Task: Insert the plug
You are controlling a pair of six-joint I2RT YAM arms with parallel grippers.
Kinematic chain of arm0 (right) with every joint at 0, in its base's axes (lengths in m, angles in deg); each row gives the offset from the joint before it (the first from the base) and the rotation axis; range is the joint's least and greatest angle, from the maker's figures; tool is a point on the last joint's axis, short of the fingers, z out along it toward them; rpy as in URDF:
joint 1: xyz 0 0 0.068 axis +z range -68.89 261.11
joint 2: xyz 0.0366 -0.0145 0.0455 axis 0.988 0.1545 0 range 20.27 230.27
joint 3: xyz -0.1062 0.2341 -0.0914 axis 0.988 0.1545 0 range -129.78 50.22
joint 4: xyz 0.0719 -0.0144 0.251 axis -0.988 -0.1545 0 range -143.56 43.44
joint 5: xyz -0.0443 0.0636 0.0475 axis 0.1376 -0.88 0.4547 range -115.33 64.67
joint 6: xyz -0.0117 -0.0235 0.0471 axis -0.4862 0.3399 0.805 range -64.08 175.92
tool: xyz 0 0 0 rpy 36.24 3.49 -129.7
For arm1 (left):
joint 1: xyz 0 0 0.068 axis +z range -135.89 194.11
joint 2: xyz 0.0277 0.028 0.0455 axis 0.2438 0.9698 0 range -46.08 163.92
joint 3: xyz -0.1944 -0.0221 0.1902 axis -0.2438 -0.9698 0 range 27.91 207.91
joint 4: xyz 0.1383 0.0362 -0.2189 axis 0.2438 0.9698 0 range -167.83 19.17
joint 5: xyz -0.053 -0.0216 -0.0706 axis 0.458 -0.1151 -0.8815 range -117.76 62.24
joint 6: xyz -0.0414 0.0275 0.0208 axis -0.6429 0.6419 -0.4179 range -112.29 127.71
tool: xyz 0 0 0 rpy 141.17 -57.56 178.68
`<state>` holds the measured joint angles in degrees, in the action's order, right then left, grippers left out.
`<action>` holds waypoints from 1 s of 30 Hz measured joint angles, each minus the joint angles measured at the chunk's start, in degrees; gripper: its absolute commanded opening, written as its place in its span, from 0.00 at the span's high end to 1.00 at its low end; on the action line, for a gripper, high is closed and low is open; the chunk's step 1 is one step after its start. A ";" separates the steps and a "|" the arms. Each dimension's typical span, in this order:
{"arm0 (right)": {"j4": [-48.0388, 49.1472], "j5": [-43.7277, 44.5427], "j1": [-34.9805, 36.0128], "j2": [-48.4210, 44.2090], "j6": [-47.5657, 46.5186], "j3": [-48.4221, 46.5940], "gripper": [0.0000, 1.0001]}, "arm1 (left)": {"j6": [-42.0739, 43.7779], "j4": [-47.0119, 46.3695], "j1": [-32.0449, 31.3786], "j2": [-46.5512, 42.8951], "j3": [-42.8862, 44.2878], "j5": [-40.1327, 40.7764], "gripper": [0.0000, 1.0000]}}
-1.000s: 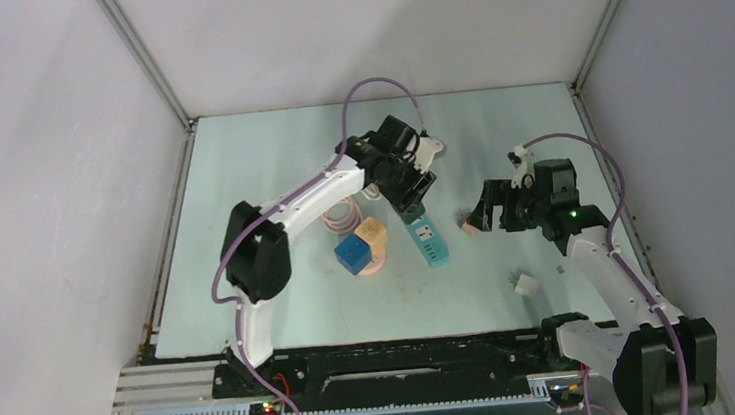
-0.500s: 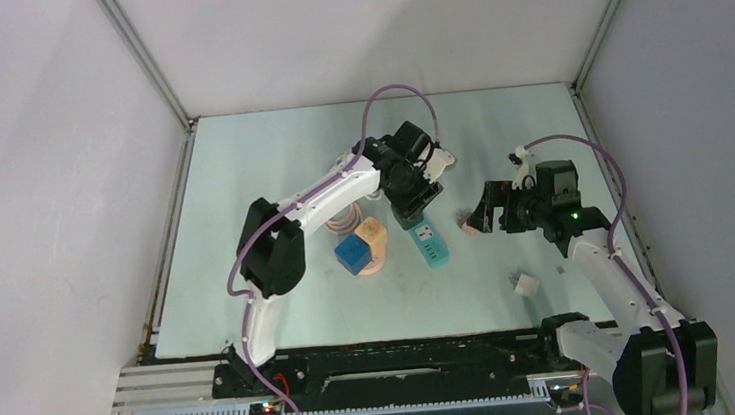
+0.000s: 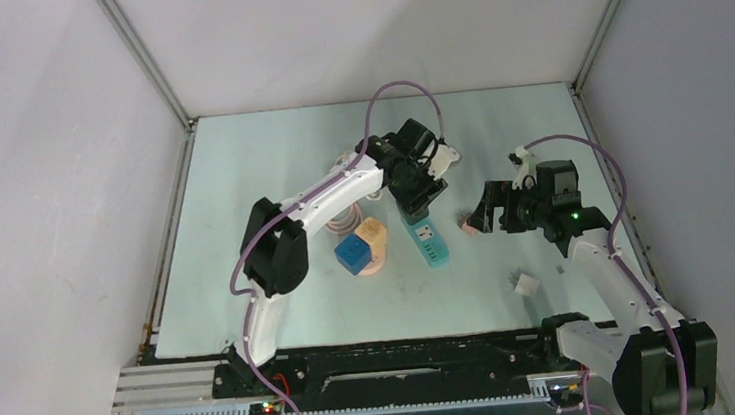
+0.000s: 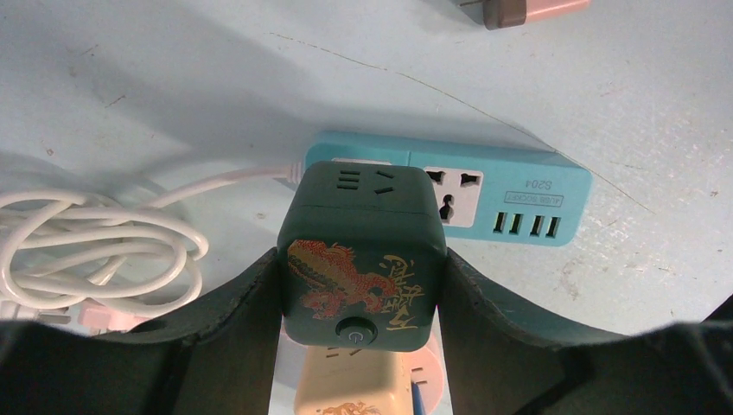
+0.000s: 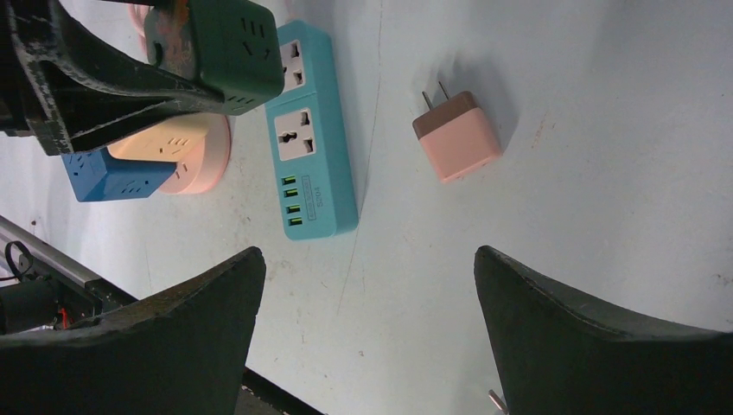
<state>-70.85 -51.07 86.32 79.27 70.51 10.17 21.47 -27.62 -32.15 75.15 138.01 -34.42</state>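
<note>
Pale mint table (image 3: 270, 166) is sitting inside plain white walls (image 3: 378, 26). I am seeing a red-orange dragon and gold characters on the green cube adapter (image 4: 363, 216). The print by the USB ports of the teal power strip (image 4: 510, 194) is reading too small for me. My left pincer (image 4: 359, 298) is clamping the cube over the strip's cord end, having edged toward the overhead frame's lower right since a second ago. My right pincer (image 5: 367, 259) is hanging spread apart near the pink charger (image 5: 456, 136).
</note>
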 measured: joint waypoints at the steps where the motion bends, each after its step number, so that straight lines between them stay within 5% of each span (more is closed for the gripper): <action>1: 0.00 0.00 0.00 0.00 -0.02 0.00 0.08 | 0.07 0.00 -0.02 0.17 0.02 0.00 1.00; 30: 0.02 0.04 -0.13 -0.74 0.00 0.17 0.07 | 0.17 -0.15 -1.18 3.96 1.33 2.69 1.00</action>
<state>-70.83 -51.02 86.19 78.52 70.51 10.34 21.65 -27.77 -33.33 79.11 139.34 -31.73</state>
